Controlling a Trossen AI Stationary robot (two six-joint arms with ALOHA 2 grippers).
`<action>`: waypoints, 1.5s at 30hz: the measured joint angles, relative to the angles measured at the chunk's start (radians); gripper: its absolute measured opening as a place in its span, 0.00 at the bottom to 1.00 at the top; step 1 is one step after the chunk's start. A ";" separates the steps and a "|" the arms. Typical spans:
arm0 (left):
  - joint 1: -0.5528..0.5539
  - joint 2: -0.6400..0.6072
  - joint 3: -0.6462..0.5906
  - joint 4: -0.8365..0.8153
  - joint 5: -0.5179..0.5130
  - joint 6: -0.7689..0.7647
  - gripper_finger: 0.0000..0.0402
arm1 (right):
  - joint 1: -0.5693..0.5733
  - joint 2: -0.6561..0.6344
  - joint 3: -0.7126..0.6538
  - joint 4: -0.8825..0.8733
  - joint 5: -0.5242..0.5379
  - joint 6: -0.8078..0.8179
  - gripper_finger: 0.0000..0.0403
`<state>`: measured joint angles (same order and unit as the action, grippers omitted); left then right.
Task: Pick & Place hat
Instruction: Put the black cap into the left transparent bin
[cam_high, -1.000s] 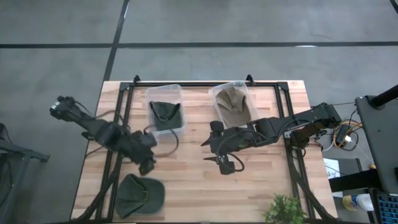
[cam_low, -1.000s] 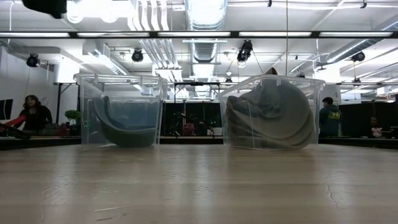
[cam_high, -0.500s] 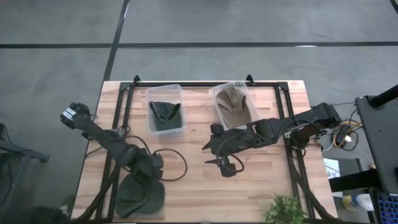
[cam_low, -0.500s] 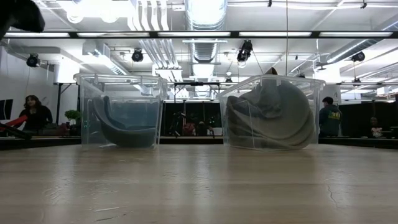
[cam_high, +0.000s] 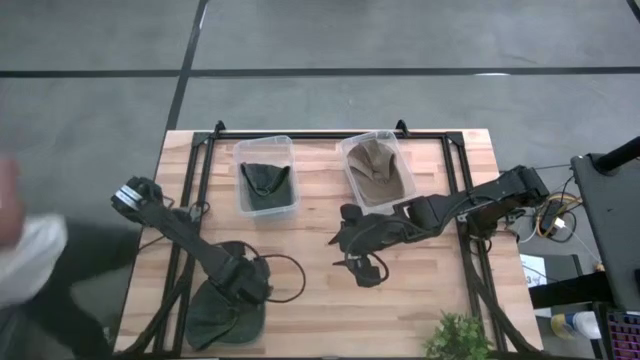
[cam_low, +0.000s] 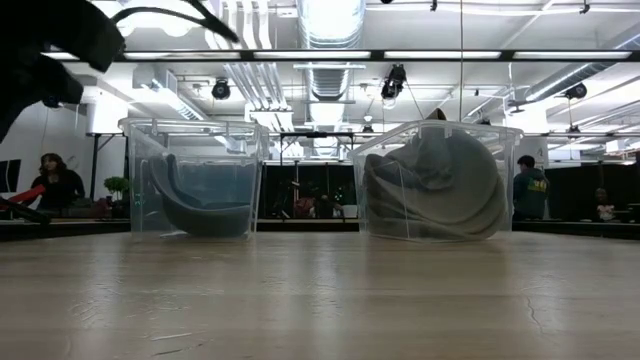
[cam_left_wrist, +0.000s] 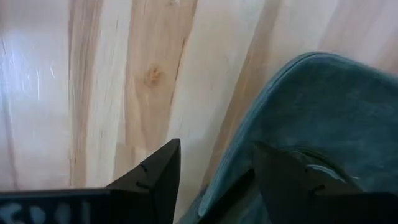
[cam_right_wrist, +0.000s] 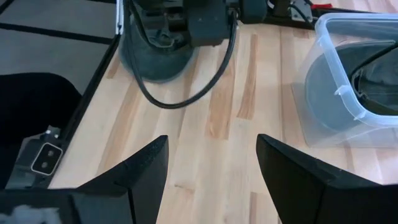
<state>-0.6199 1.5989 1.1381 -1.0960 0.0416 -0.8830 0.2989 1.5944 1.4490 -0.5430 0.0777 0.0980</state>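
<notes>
A dark green hat (cam_high: 222, 318) lies flat on the wood near the table's near-left corner. My left gripper (cam_high: 243, 287) is open right above its far edge. In the left wrist view the hat's rim (cam_left_wrist: 245, 155) runs between the two fingers of my left gripper (cam_left_wrist: 217, 183), with one finger over bare wood and the other over the cloth. My right gripper (cam_high: 362, 266) is open over the table's middle, holding nothing; my right gripper (cam_right_wrist: 211, 168) also shows open in its own wrist view. My left gripper comes down on the green hat's far rim (cam_left_wrist: 236, 168) from above with its fingers astride that edge. One fingertip (cam_left_wrist: 292, 180) is over the cloth. Whether it touches the hat, I cannot tell.
Two clear bins stand at the far side: the left bin (cam_high: 240, 160) holds another dark green hat (cam_high: 266, 187), the right bin (cam_high: 348, 150) a khaki hat (cam_high: 378, 170). A potted plant (cam_high: 458, 337) is at the near edge. A person (cam_high: 35, 265) is beside the table's left.
My left gripper has moved toward the table's near edge and down onto the green hat's far rim, staying open. A blurred person has come into the high view at the left.
</notes>
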 joint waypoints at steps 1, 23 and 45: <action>0.000 0.006 -0.002 0.000 0.001 0.007 0.47 | 0.003 0.000 0.000 0.000 0.000 0.000 0.59; 0.006 0.003 -0.146 0.143 0.134 0.034 0.20 | 0.002 0.000 0.000 0.051 0.001 0.000 0.59; 0.012 -0.080 0.102 0.010 0.025 0.017 0.01 | 0.013 0.000 -0.073 -0.037 -0.079 0.286 0.59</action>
<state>-0.6082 1.5190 1.2403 -1.0863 0.0670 -0.8661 0.3115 1.5940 1.3764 -0.5800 -0.0015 0.3842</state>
